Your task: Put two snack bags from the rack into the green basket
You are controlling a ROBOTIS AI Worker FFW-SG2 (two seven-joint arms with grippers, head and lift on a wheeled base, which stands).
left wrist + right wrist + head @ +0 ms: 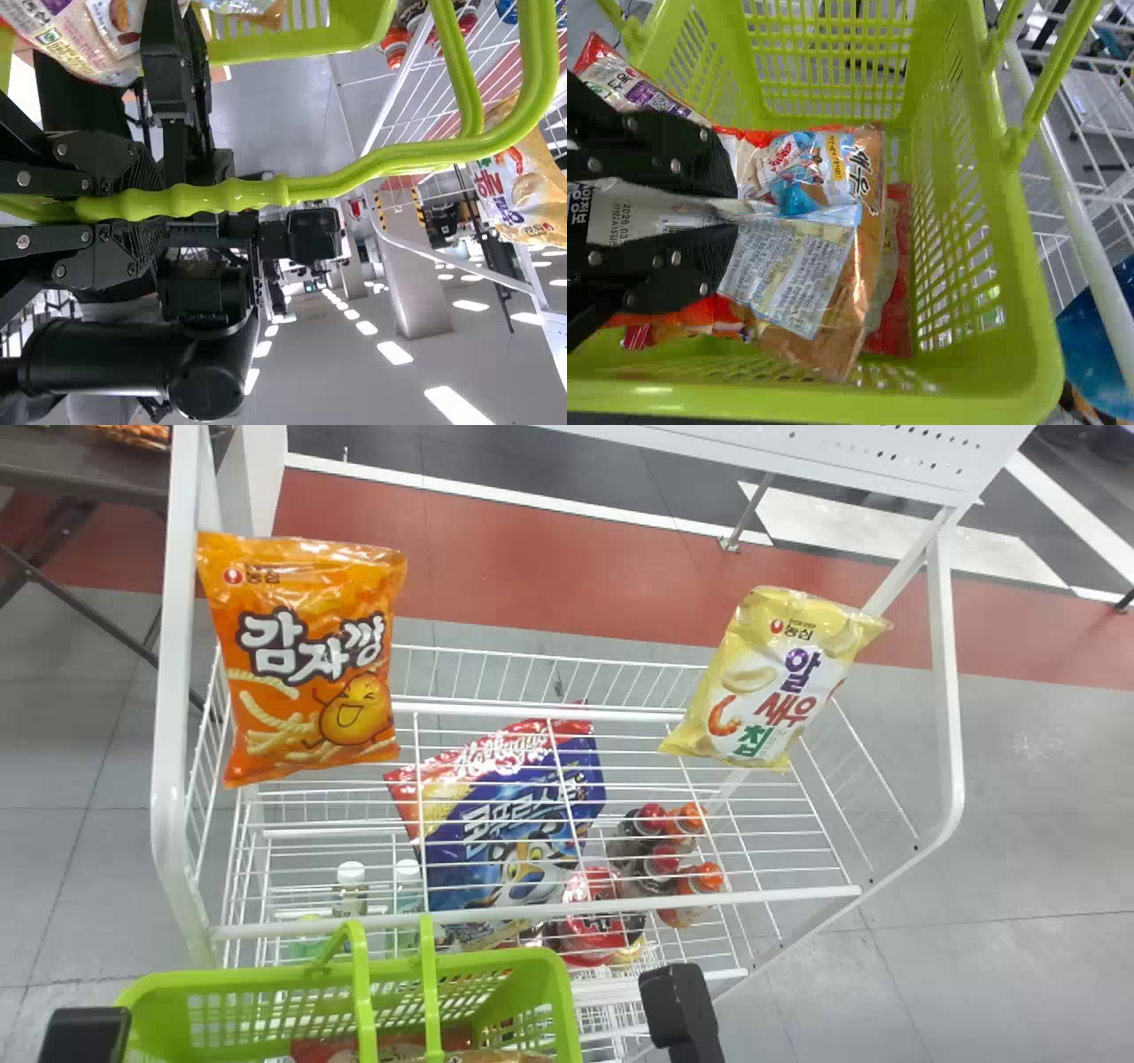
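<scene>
In the head view, black parts of my left gripper [84, 1036] and right gripper [678, 1005] flank the green basket [563, 1001] at the bottom edge. The left wrist view has my left gripper [146, 205] shut on the basket's green handle [332, 184]. Over the basket [1032, 354], my right gripper [737, 205] is shut on the crinkled film of a snack bag [788, 274], its printed back spreading beyond the fingertips. Under it lie other bags. On the white rack [620, 908] an orange bag [310, 664] stands at left, a yellow bag [775, 682] at right.
On the rack's lower level are a blue-and-red cereal bag [509, 824], bottles [664, 859] and a red round package [598, 921]. White uprights [177, 691] bound the rack at its sides. A dark table [84, 469] stands beyond its left side.
</scene>
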